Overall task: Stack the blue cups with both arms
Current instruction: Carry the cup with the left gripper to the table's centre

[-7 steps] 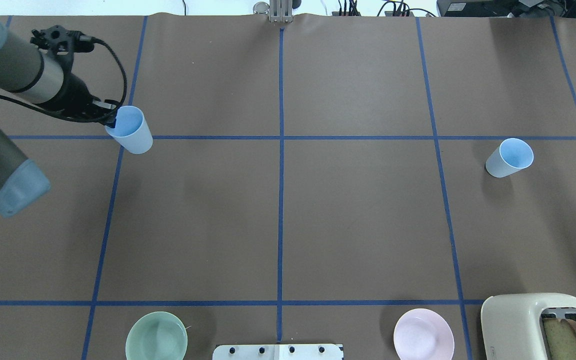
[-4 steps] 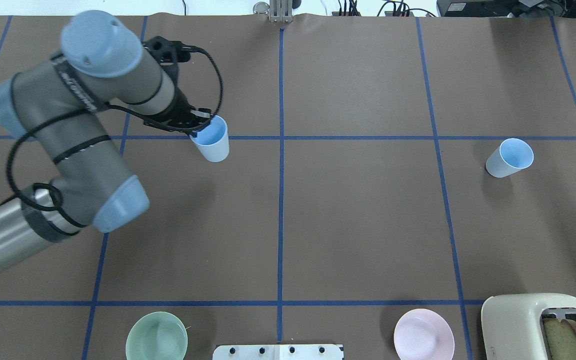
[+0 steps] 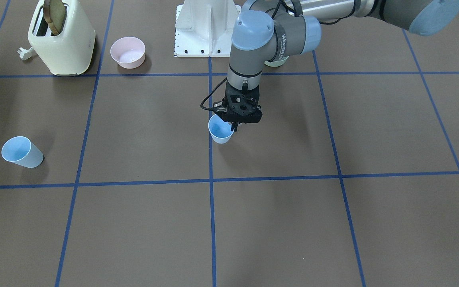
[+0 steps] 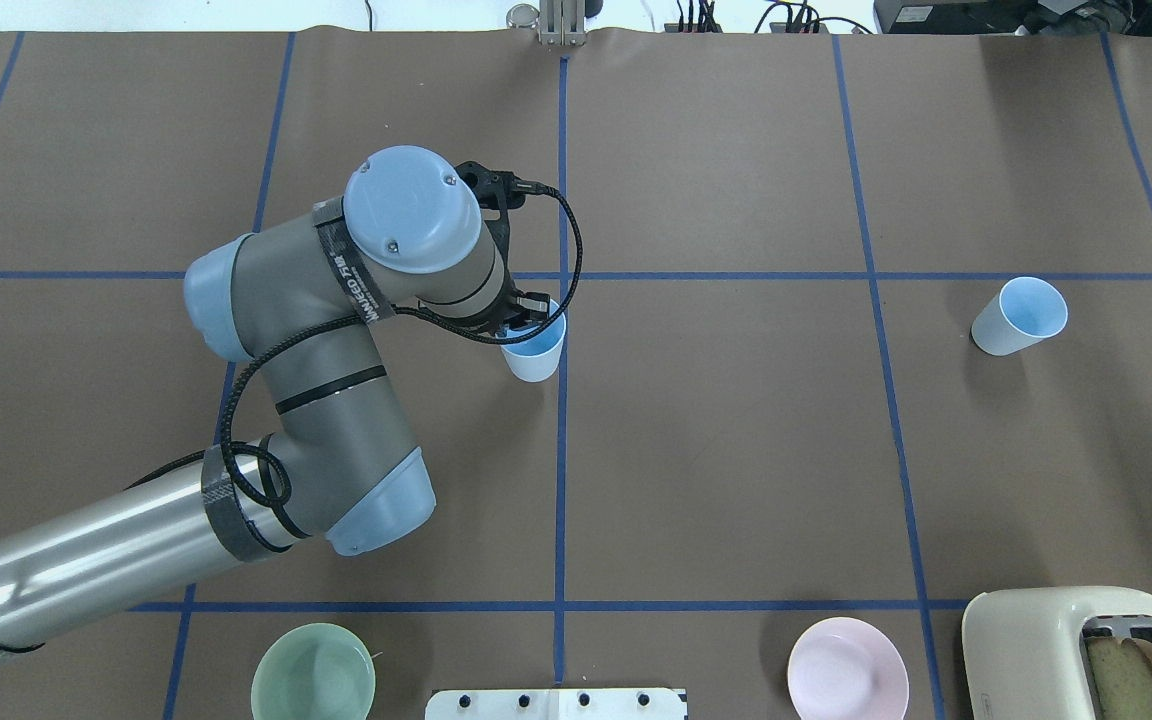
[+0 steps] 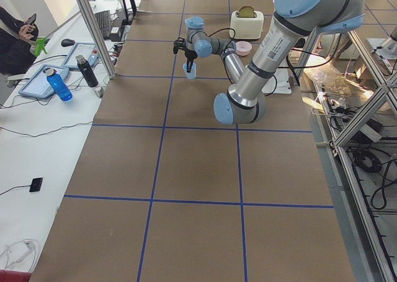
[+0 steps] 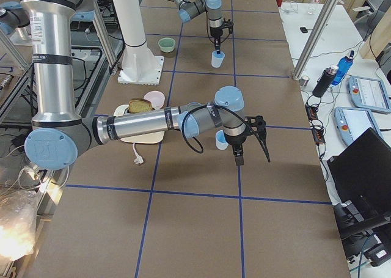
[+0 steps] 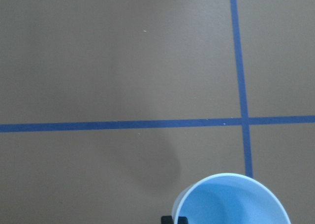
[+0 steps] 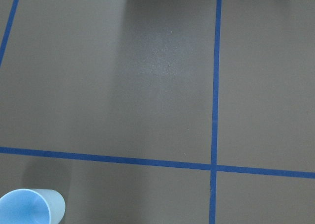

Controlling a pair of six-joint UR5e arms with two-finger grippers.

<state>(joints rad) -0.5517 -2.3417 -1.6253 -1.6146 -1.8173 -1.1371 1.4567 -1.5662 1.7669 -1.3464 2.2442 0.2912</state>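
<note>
A: Left gripper (image 4: pixel 526 318)?
B: Pinched shut on the rim of held cup (image 4: pixel 534 352), by the centre line, mouth up.
A: And rightward?
B: Free cup (image 4: pixel 1018 316), upright, well apart toward the robot's right. Right gripper (image 6: pixel 252 154) near it, likely the nearer one; spread or closed, cannot tell.

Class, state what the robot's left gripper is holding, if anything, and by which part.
The left gripper holds a blue cup, pinched at its rim on the side nearest the arm.
</note>
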